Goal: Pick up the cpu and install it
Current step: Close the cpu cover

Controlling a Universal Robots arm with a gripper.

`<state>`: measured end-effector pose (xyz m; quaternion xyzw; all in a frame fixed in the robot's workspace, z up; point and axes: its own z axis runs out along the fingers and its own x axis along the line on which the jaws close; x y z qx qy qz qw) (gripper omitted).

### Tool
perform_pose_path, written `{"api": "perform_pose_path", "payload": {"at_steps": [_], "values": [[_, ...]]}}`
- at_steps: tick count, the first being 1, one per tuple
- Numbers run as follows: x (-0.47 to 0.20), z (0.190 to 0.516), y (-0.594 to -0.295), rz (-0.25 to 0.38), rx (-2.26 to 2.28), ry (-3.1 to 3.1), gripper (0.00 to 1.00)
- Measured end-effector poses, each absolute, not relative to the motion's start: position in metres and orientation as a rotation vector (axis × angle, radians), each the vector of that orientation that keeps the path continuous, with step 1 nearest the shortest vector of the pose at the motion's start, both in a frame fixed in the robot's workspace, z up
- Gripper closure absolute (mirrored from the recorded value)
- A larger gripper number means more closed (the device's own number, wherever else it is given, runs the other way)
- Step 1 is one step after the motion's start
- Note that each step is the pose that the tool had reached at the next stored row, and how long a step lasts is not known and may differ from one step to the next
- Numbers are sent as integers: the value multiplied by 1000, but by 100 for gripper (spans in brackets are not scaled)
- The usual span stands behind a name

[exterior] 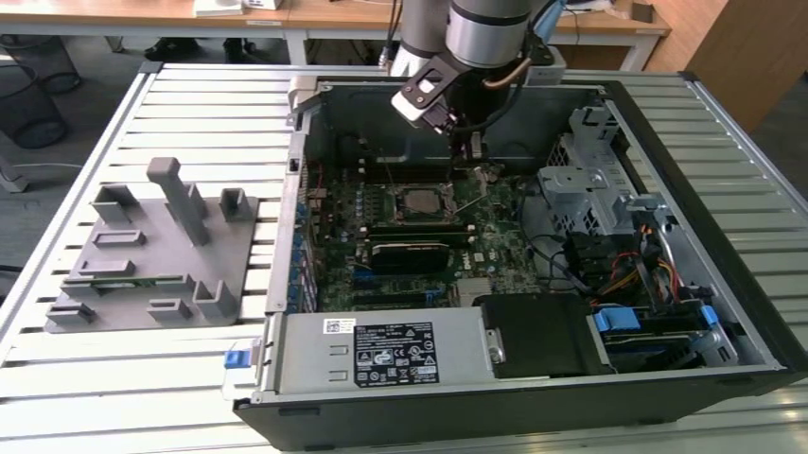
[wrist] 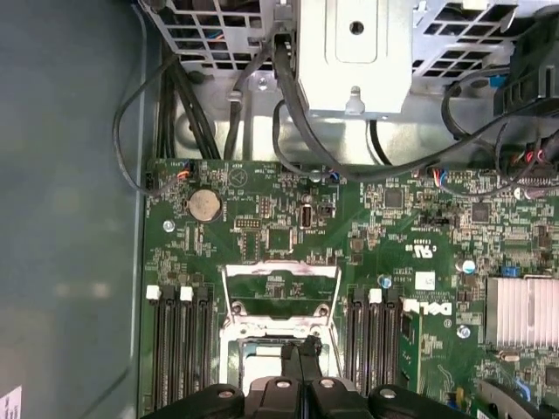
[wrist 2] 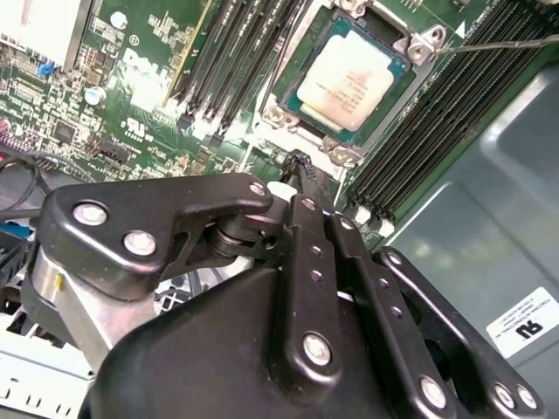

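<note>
The cpu [wrist 2: 349, 77], a small square chip with a silvery top, lies flat in the motherboard socket [wrist 2: 417, 48] inside the open computer case; the exterior view also shows the cpu [exterior: 421, 201]. My gripper [wrist 2: 301, 162] hangs just above the board beside the socket's edge. Its black fingers [wrist 2: 307, 227] are pressed together with nothing between them. In the first wrist view the gripper [wrist: 301, 347] points down over the socket, whose metal frame [wrist: 279, 292] stands raised. In the exterior view the gripper [exterior: 472, 151] is above the far side of the socket.
The grey case wall [exterior: 707, 189] surrounds the board. Memory slots [wrist 2: 236, 61] flank the socket, and a thin lever wire [wrist 2: 498, 44] runs off it. Cables and a drive cage [exterior: 593, 189] fill the exterior view's right. A grey tray [exterior: 151, 255] stands outside the case on the slatted table.
</note>
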<state>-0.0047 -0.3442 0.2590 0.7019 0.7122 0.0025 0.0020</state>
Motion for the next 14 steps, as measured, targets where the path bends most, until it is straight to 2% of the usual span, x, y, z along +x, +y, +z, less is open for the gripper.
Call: {"api": "perform_pose_path", "payload": {"at_steps": [14], "values": [[15, 258, -344, 8, 2200, 2237, 89]]}}
